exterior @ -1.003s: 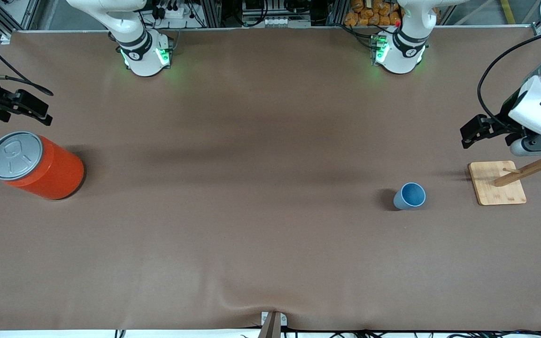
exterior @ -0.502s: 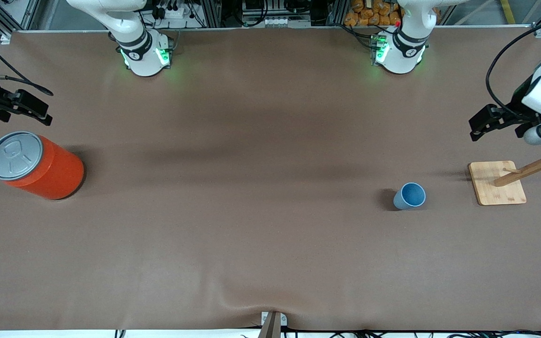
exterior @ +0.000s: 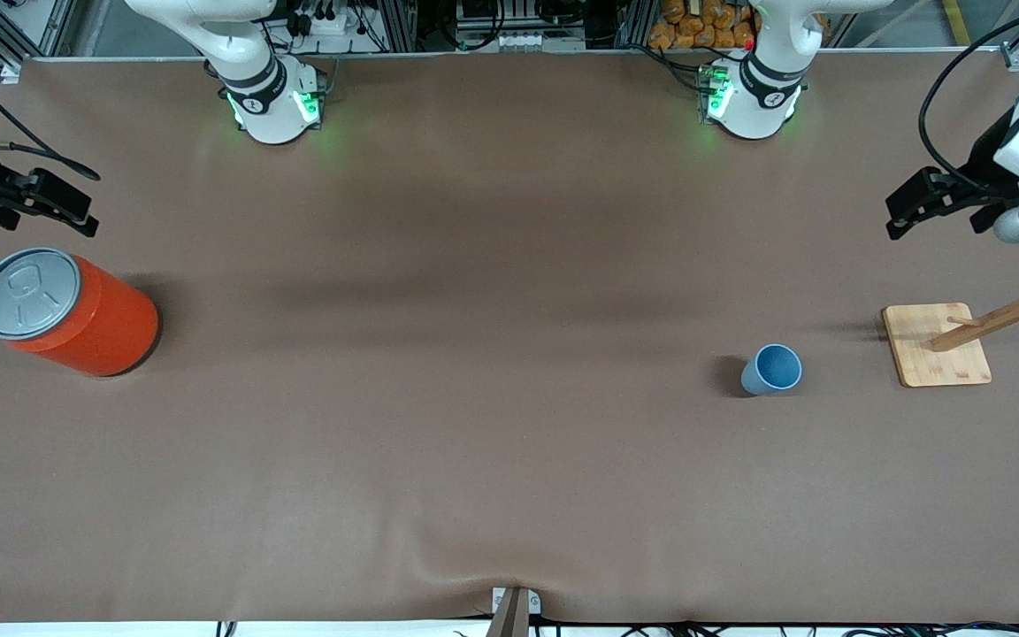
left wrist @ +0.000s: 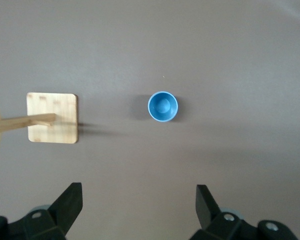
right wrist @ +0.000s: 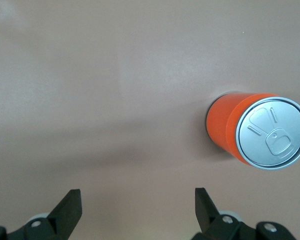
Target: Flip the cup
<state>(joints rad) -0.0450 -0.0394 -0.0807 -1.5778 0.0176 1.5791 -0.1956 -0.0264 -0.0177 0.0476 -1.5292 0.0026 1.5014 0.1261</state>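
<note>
The cup [exterior: 772,370] is a small light-blue tumbler standing upright on the brown table, its darker blue inside facing up. The left wrist view looks straight down into the cup [left wrist: 163,106]. My left gripper [exterior: 907,211] hangs high over bare table at the left arm's end, well apart from the cup. The left gripper [left wrist: 138,190] is open, with nothing between its fingers. My right gripper [exterior: 76,212] waits in the air at the right arm's end, over table close to the orange can. The right gripper [right wrist: 137,193] is open and holds nothing.
A wooden peg stand [exterior: 934,343] on a square bamboo base sits beside the cup, toward the left arm's end, and the stand [left wrist: 52,117] also appears in the left wrist view. A large orange can [exterior: 67,314] with a grey pull-tab lid [right wrist: 274,132] stands at the right arm's end.
My left gripper has drawn away from over the wooden stand, toward the robots' side of the table, still open. The cup, the can and the right arm have not moved.
</note>
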